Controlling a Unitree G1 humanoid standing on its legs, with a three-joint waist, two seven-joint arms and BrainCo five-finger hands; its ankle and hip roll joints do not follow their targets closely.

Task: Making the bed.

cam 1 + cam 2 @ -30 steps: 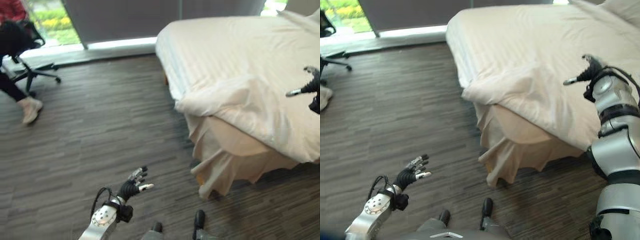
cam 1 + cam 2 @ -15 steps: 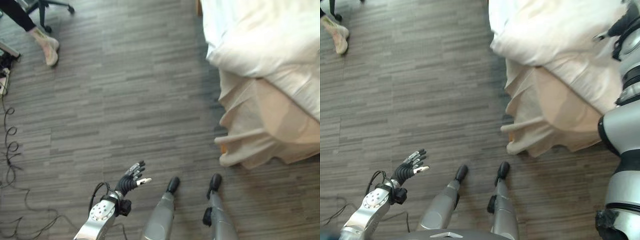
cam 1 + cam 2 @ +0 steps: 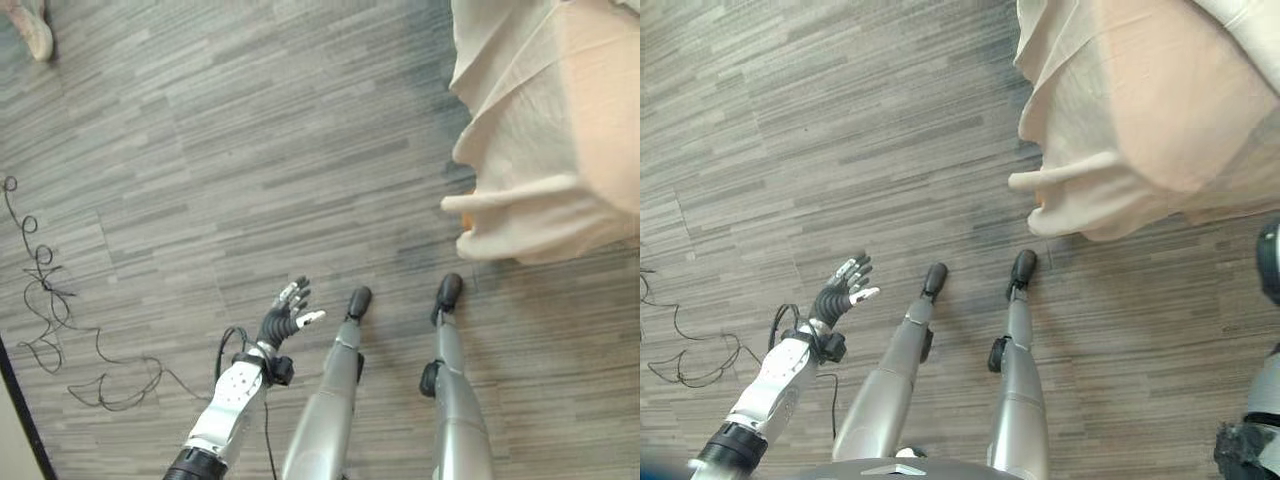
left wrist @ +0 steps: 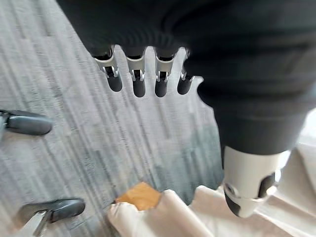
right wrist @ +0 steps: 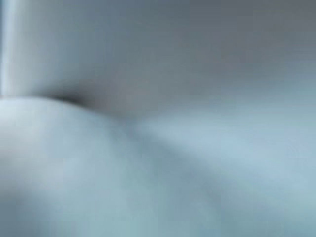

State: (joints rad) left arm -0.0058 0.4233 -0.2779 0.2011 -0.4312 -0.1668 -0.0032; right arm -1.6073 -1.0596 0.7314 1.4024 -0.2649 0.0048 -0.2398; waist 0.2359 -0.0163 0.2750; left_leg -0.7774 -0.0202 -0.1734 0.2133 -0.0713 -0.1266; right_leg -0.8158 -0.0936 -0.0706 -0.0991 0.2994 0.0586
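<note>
Left eye view has my left hand (image 3: pixel 287 318) nearest, raised over the wood floor (image 3: pixel 200 180) with its fingers (image 4: pixel 138 83) spread and relaxed, holding nothing. My own wrist view looks past those fingers to a bed corner where cloth hangs beside a small patch of bare wooden frame (image 4: pixel 140 194). Further off and to the right, the bed's draped sheet (image 3: pixel 540 150) hangs loose in folds, its lowest fold bunched just above the floor, well apart from my left hand. I cannot tell how my right hand stands; its wrist view is a pale blur. I judge the step is closing in on that corner: I should bring my right hand to the hanging edge, grip it near the corner, then pull evenly so it lies smooth. No writing or labels are readable anywhere.
</note>
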